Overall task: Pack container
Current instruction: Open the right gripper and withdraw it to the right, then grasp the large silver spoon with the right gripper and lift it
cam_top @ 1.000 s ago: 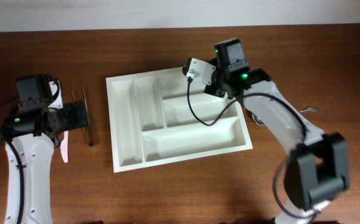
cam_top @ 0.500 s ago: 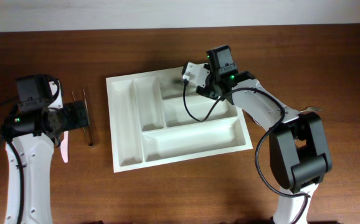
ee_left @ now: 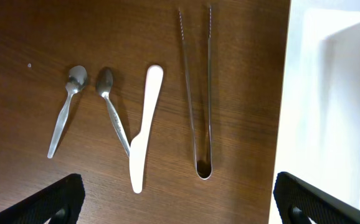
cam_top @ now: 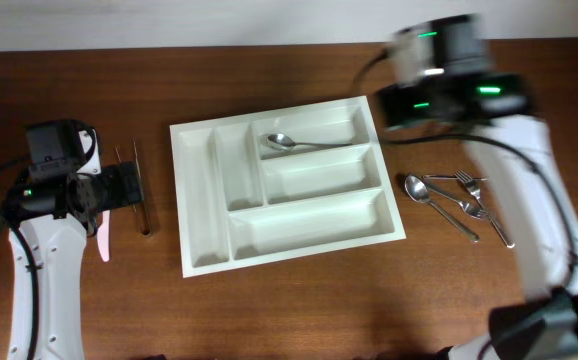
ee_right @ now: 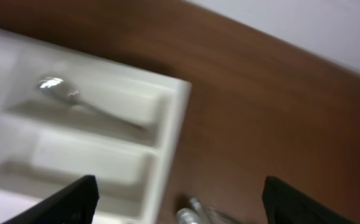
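Centrally, the container [cam_top: 193,200], a large white moulded-plastic tray with rounded corners and smooth, glossy walls, was seen lying flat and slightly skewed on the dark wood-grain table [cam_top: 299,310]. In its farthest crosswise compartment a polished metal spoon [cam_top: 304,144] was laid lengthwise, its oval bowl towards the upright compartments. The left gripper [ee_left: 177,190] was held with its black fingers spread wide and nothing between them. Below it, beside the tray, slim steel tongs [ee_left: 203,170], a flat white plastic knife [ee_left: 144,124] and two small teaspoons [ee_left: 76,78] [ee_left: 105,81] were laid out. The right gripper [ee_right: 180,190], blurred, was likewise seen gaping and empty near the tray's far right corner. A shiny spoon [cam_top: 416,187] and two forks [cam_top: 469,180] [cam_top: 484,215] were clustered to the tray's right.
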Controlling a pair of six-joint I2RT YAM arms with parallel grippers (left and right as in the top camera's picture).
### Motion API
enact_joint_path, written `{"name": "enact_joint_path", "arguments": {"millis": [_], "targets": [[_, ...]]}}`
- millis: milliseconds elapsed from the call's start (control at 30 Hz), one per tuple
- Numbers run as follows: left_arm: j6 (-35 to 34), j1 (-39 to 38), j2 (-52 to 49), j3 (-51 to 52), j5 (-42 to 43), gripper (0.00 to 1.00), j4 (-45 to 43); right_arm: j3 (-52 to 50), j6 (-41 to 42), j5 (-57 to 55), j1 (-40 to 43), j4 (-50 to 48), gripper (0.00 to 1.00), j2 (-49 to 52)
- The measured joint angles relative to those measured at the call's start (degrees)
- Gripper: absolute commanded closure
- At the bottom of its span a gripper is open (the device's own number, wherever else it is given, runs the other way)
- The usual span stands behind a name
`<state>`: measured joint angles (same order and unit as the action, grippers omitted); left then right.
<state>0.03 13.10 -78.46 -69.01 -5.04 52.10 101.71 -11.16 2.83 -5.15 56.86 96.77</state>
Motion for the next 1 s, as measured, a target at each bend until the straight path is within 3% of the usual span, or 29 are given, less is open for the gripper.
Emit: {"name": "enact_joint_path", "arguments": {"millis": [167,333,433,533,667,1000], "targets": [[0.00,0.00,0.00,0.00,0.00,0.01,0.02,0.07,10.51,0.92,11.47,9.79,0.24,1.64],[0.00,0.00,0.00,0.00,0.00,0.01,0.00,-3.39,12.59,1.36,15.30,12.41,0.09,6.73],[0.00,0.00,0.00,0.00,0.00,0.01,0.00,-6.97,9.73,1.66,15.28,11.19,0.13,9.11],[0.00,0.00,0.02,0.00,0.02,0.01,0.00,-10.67,4.72,1.79,14.69,9.77,0.29,11.72],[0.02,0.00,0.00,0.00,0.00,0.01,0.00,-15.72,-2.27,1.81,13.07,6.19,0.42,15.06],[0.02,0.00,0.00,0.00,0.02,0.01,0.00,-21.18,-12.96,-0.50,11.15,3.30,0.48,16.09]]}}
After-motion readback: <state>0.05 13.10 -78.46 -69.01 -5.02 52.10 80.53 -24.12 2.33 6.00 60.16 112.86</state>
